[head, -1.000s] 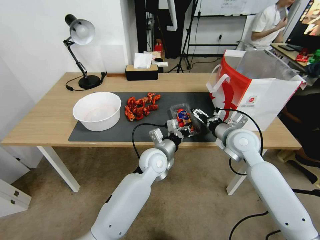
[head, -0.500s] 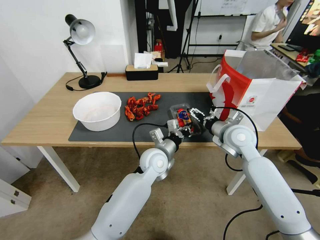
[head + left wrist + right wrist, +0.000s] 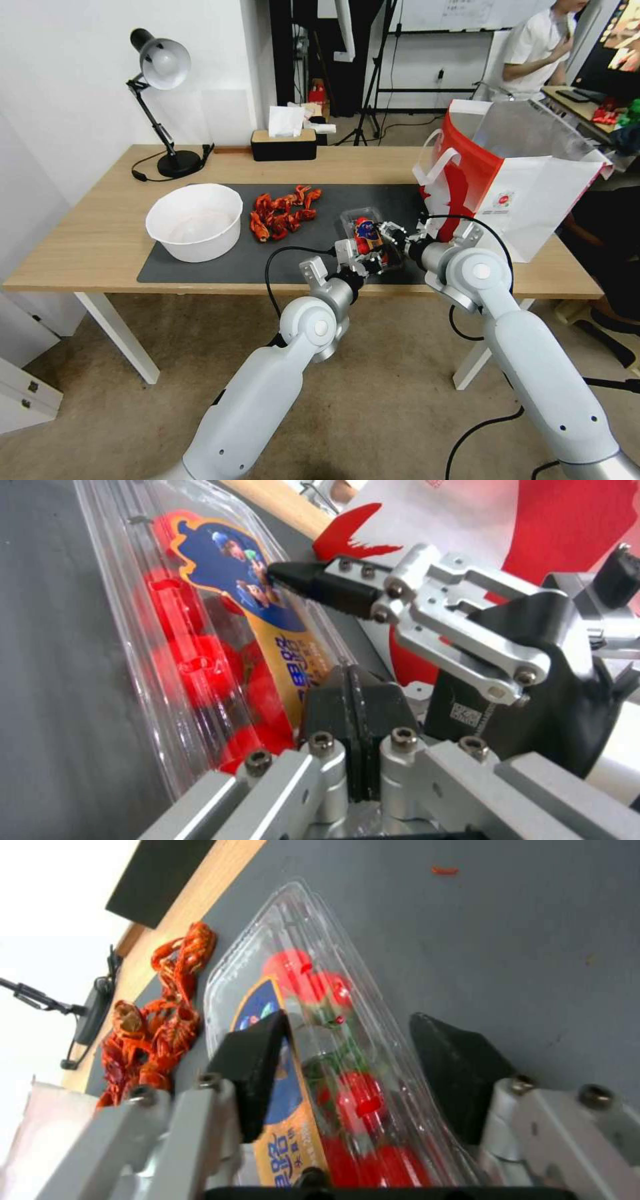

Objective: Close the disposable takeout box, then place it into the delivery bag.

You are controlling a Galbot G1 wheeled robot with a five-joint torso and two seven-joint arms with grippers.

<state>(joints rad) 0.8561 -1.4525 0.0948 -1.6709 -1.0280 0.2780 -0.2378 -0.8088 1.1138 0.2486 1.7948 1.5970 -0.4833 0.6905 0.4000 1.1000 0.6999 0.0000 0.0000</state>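
Note:
The disposable takeout box, a clear clamshell of red tomatoes with a blue label, lies shut on the dark mat. At the box's near end, my left gripper is shut, and the box's rim runs in between its pads. From the right, my right gripper is open around the box. One finger lies on the label, and the other finger sits by the right side wall. The delivery bag stands open, just right of the box.
A big white bowl and a pile of red crayfish lie on the mat to the left. A desk lamp and a tissue box stand at the back of the wooden table.
My right gripper has moved left from beside the bag, and its open fingers now straddle the box. The left gripper and the box have stayed put.

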